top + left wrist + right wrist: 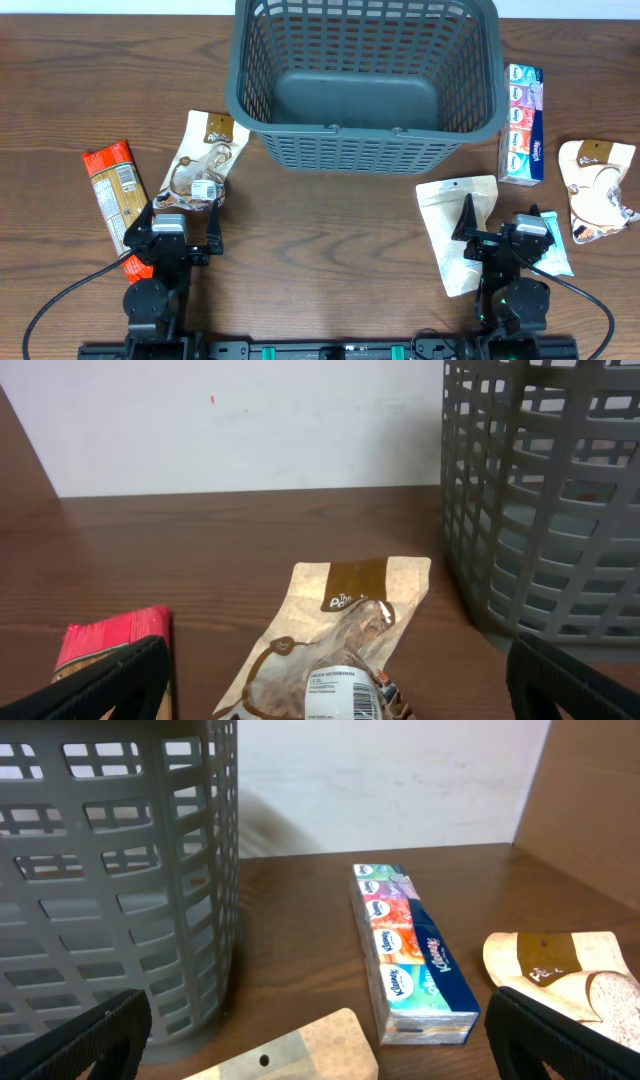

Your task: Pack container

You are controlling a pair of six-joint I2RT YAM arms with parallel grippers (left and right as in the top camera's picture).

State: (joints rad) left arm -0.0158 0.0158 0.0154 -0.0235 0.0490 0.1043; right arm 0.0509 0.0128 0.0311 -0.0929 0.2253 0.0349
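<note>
The dark grey slotted basket stands at the back centre and I see nothing inside it. It shows at the right of the left wrist view and at the left of the right wrist view. My left gripper is open and empty at the front left. A clear-and-tan mushroom pouch lies just ahead of it, between its fingers in the wrist view. My right gripper is open and empty at the front right, over a beige pouch.
A red packet lies at the far left, also in the left wrist view. A tissue multipack lies right of the basket. A second tan pouch lies far right. A blue packet lies beside the right gripper.
</note>
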